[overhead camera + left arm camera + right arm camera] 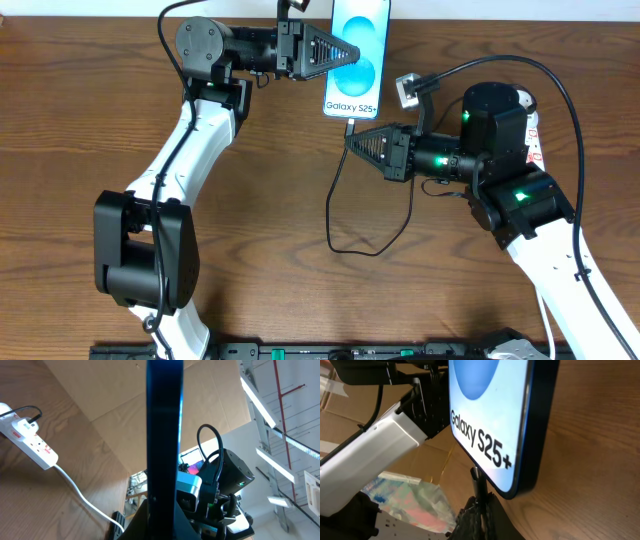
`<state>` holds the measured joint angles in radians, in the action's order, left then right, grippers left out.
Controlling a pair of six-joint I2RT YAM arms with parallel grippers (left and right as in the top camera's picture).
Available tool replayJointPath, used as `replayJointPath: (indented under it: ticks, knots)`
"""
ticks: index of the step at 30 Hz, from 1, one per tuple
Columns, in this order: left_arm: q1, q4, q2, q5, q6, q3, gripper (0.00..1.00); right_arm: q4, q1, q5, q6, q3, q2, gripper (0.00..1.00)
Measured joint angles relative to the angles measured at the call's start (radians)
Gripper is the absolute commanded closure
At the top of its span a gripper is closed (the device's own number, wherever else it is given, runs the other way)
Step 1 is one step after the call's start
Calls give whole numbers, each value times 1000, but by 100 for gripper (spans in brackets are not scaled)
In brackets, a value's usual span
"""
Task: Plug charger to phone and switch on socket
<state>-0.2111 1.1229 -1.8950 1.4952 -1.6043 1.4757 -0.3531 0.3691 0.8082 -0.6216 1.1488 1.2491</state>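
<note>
The phone is held in the air, screen up, above the table's far edge, showing "Galaxy S25+" at its near end. My left gripper comes in from the left and is shut on the phone's side; in the left wrist view the phone is a dark edge-on bar between my jaws. My right gripper is shut on the charger's connector, whose tip meets the phone's bottom edge. The charger's black cable loops toward me and back right. The socket is mostly hidden behind my right arm.
The left wrist view has the white socket with its red markings, a black plug in it and its thick white cord trailing across the wood. Past the table edge lie cardboard and clutter.
</note>
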Motion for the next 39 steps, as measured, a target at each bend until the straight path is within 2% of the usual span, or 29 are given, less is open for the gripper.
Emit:
replayJointPath:
  ticks: [39]
  knots:
    - [-8,0,0,0,-23,0,93,11,0,3,-3,0,0,99]
